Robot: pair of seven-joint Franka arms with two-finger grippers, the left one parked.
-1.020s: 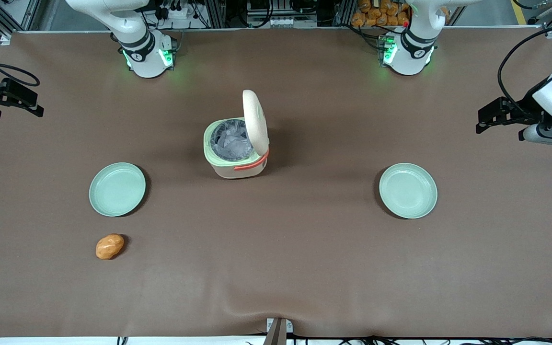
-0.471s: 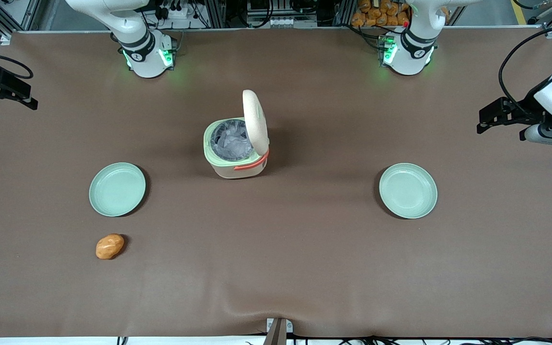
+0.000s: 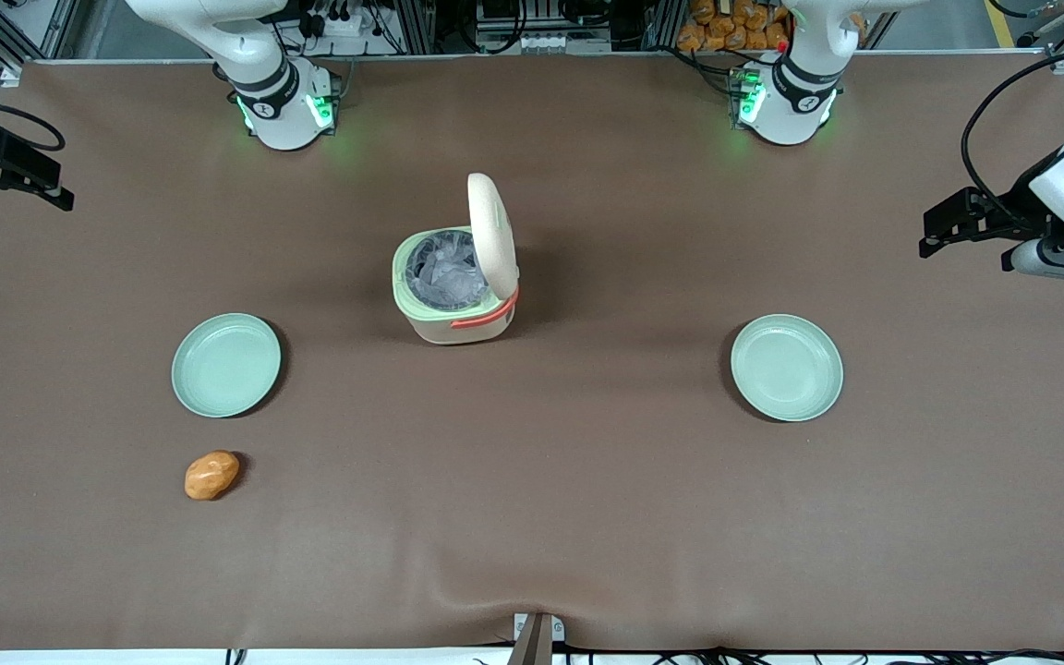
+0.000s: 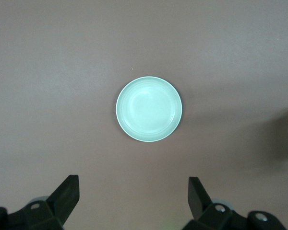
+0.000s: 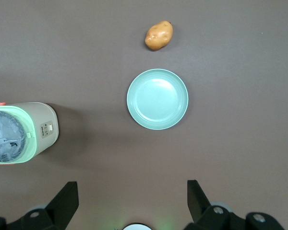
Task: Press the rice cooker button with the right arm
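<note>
The rice cooker [image 3: 455, 282] sits in the middle of the table [image 3: 587, 517] with its lid standing up, so the job looks done or almost done. The gripper [image 3: 6, 175] of the right arm [image 3: 255, 65] hangs high at the working arm's end of the table, well apart from the rice cooker, with its two fingers spread wide and holding nothing. The rice cooker's small panel side [image 5: 48, 130] faces that end, so any more pressing must come from there. A green plate [image 3: 225, 364] lies between the gripper and the rice cooker, and a potato [image 3: 211, 475] lies near that plate, closer to the front camera
</note>
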